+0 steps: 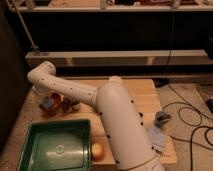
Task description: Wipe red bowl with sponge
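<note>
The gripper (44,97) hangs at the red bowl (55,103), just behind the green tray (34,131); I cannot tell its grip. The sponge (46,104) at the bowl looks soft and light, best pinched across its sides. The glossy bowl may slide.

**Sam:** What is the table (145,92) made of?

**Mia:** Wood. It is pale and smooth, with lines between the boards.

**Sam:** And the robot arm (117,120)?

**Mia:** Hard white plastic, I think. Smooth and a bit shiny.

**Sam:** Where is the gripper (45,96)?

**Mia:** Down at the left side of the table, right over the red bowl (55,106). The bowl is smooth and shiny.

**Sam:** The sponge (47,103)?

**Mia:** Blue-grey at the bowl. It looks soft and not shiny.

**Sam:** The green tray (35,150)?

**Mia:** Shiny plastic. Light shines off its floor.

**Sam:** The pale sheet (159,137)?

**Mia:** It looks like paper, flat and dull.
</note>
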